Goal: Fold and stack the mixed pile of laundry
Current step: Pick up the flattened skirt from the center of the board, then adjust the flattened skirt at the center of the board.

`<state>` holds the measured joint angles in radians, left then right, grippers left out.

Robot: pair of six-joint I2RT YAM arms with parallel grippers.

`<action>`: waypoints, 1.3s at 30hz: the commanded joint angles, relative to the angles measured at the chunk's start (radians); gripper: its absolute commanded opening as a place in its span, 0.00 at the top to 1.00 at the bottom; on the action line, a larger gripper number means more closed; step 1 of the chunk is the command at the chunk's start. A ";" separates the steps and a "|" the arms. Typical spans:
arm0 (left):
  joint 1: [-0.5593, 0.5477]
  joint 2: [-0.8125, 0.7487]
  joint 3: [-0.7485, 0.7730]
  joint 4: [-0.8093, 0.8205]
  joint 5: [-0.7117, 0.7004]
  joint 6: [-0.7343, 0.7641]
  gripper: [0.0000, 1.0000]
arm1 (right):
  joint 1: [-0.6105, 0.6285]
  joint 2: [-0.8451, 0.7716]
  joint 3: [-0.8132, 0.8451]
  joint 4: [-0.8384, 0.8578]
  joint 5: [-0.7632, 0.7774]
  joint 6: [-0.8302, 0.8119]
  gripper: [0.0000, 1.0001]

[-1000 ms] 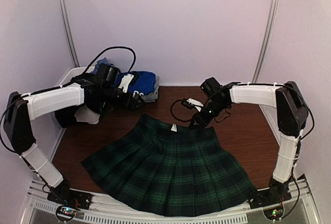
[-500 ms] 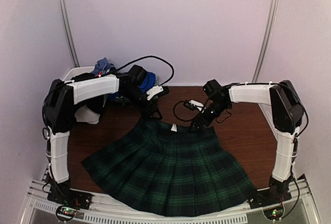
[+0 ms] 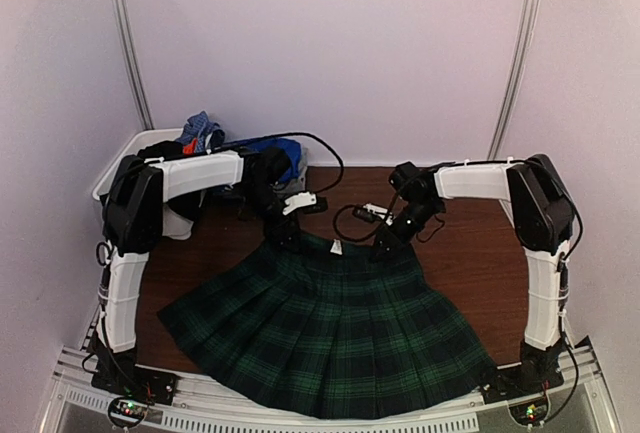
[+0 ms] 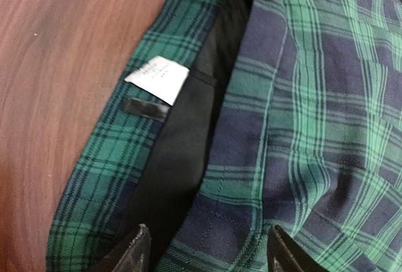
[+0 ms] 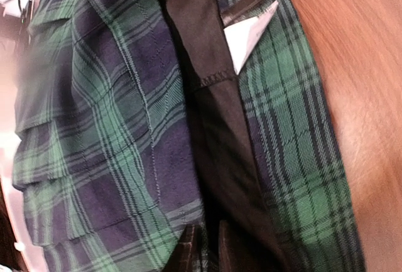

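- Waistband (image 3: 335, 243) pick-up appears to be the step in hand. Both arms reach to the far edge of the tartan skirt (image 3: 330, 323), one at each end of the band.
- Left gripper (image 3: 284, 237): jaws apart. Its fingers (image 4: 133, 250) straddle the upper waistband layer, one over the black lining (image 4: 182, 140) and the other over the outer plaid. It has not closed on anything.
- Right gripper (image 3: 384, 245): jaws nearly together. In its wrist view the edge of the upper layer runs between them, so it looks clamped on the skirt's band.
- To do the step well, the left should bite the same layer, and to the same depth, as the right. Mismatched grips would likely skew the fold.
- If only the top layer is taken, the waist may gape open on lifting, so taking both layers seems the safer choice.
- Both ends should then rise level with the band taut and travel toward the hem together, so the pleats fall straight.
- Skirt: dark green and navy tartan, pleated, fanned flat on the brown table (image 3: 470, 253). The waist lies far and the hem reaches the near edge between the arm bases.
- A white label (image 4: 157, 78) sits inside the back of the waist, with a small dark tab just below it.
- The pleats look mostly tidy. The cloth looks soft and will probably sag between the two grips.
- Remaining laundry: a blue T-shirt (image 3: 285, 158) and dark pieces are heaped at the white basket (image 3: 108, 181) in the far left corner.
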<state>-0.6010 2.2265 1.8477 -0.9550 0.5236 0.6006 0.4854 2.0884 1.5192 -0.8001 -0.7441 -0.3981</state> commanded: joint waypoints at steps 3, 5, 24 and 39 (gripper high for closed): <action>0.019 -0.009 0.011 -0.105 -0.016 0.064 0.62 | -0.002 -0.025 0.024 -0.087 -0.013 -0.024 1.00; 0.032 -0.030 -0.007 -0.108 -0.001 0.058 0.76 | -0.003 -0.043 0.010 -0.081 0.009 -0.012 1.00; 0.116 -0.187 -0.109 0.302 -0.067 -0.148 1.00 | -0.077 -0.217 -0.067 0.123 0.235 0.168 1.00; 0.107 -0.026 -0.192 0.630 -0.462 -0.461 0.97 | -0.035 -0.022 -0.029 0.266 0.502 0.307 1.00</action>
<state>-0.5350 2.2330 1.6669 -0.4175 0.2367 0.2375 0.4629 2.0758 1.5051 -0.5007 -0.3962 -0.1265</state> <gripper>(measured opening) 0.010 0.007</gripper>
